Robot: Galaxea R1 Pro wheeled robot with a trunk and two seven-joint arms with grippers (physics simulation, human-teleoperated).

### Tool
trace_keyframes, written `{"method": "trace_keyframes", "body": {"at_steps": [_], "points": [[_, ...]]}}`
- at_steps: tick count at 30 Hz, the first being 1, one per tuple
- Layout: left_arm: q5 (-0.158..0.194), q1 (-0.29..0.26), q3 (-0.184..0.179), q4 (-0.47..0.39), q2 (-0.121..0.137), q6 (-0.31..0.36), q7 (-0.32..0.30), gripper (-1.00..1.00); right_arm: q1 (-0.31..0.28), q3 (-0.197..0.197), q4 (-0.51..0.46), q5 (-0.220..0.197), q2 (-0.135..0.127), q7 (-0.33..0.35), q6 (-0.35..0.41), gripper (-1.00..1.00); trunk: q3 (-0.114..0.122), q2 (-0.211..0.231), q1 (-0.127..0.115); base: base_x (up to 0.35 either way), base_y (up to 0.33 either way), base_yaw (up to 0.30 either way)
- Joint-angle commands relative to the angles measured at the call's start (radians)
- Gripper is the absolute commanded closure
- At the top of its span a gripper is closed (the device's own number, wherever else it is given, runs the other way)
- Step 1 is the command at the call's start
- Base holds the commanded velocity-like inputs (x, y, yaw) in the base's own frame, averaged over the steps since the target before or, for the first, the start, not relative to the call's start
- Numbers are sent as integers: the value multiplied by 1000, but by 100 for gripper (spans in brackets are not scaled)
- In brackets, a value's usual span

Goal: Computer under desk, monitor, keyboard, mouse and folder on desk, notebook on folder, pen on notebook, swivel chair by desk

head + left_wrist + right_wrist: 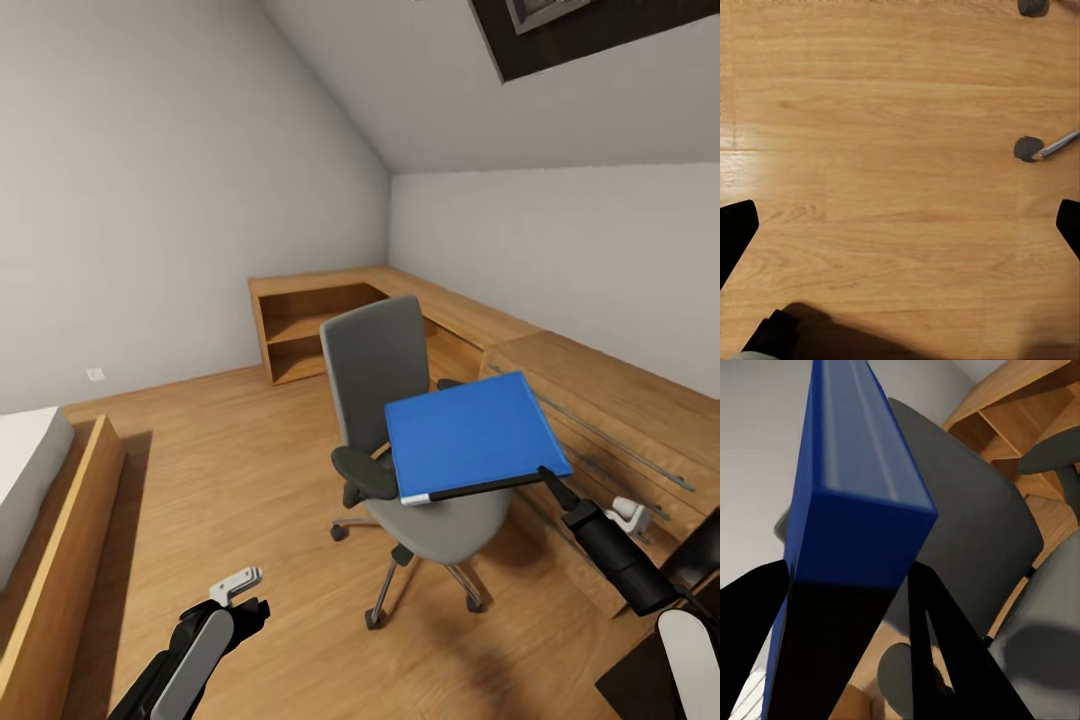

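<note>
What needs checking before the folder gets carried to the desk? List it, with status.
1. Right claw shut on the blue folder: ok.
2. Folder lifted off the swivel chair seat: ok, it is held above it.
3. Folder level: not ok, slightly tilted.
4. Left claw free, over bare wooden floor: ok.
5. Desk located: cannot tell.

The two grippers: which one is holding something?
The right gripper. It is clamped on a corner of the blue folder, held above the chair. The left gripper hangs empty over the wooden floor.
</note>
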Motion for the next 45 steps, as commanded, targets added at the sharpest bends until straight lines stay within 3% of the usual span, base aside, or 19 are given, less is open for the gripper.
{"method": "trace_keyframes", "body": {"at_steps": [1, 9, 10, 14, 15, 17, 19, 20, 21, 23, 26, 36, 45], "points": [[9, -1, -3, -1, 1, 0, 9, -100, -1, -2, 0, -7, 0, 1, 10, 100, 2, 7, -4, 0, 0, 0], [10, -1, -3, 1, 1, 0, 9, -100, -1, -4, 0, -8, -1, 3, 14, 100, 27, 63, -35, 0, 0, 0], [-9, 0, -99, 193, 2, -68, 7, -100, -1, -4, 0, -7, 0, 2, 10, 100, 30, 70, -39, 0, 0, 0], [-27, 0, -294, 392, 4, -368, 3, -100, -1, -4, -1, -8, 1, 0, 8, 100, 43, 98, -54, 0, 0, 0], [-28, 0, -322, 420, 3, -407, 2, -100, -1, -4, -1, -8, 1, 0, 8, 100, 46, 105, -58, 0, 0, 0], [-28, 0, -441, 533, -2, -524, 3, -100, -1, -6, -1, -8, 0, 0, 10, 100, 52, 119, -65, 0, 0, 0], [-25, -1, -492, 631, -15, -566, -14, -100, -1, -10, -1, -7, 0, 0, 12, 100, 59, 133, -73, 0, 0, -15], [-25, 0, -506, 709, -26, -598, -54, -100, -1, -12, -2, -7, 0, 0, 14, 100, 62, 140, -77, 0, 0, -127], [-24, -1, -509, 733, -29, -610, -74, -100, -1, -12, -3, -7, -1, 0, 15, 100, 65, 147, -81, 0, 0, -152], [-18, -1, -511, 830, -37, -664, -221, -100, -1, -17, -3, -5, -1, -1, 15, 100, 72, 161, -88, 0, 0, -214], [-15, -1, -509, 862, -39, -679, -293, -100, -1, -20, -3, -5, -1, -1, 15, 100, 83, 182, -100, 0, 0, -241], [-14, -1, -499, 879, -39, -685, -340, -100, -1, -22, 0, -4, 0, -5, 12, 100, 118, 252, -138, 0, 0, -241], [-14, -1, -494, 880, -38, -684, -391, -100, -1, -21, 9, 4, 1, -9, 8, 100, 146, 315, -173, 0, 0, -36]]}}
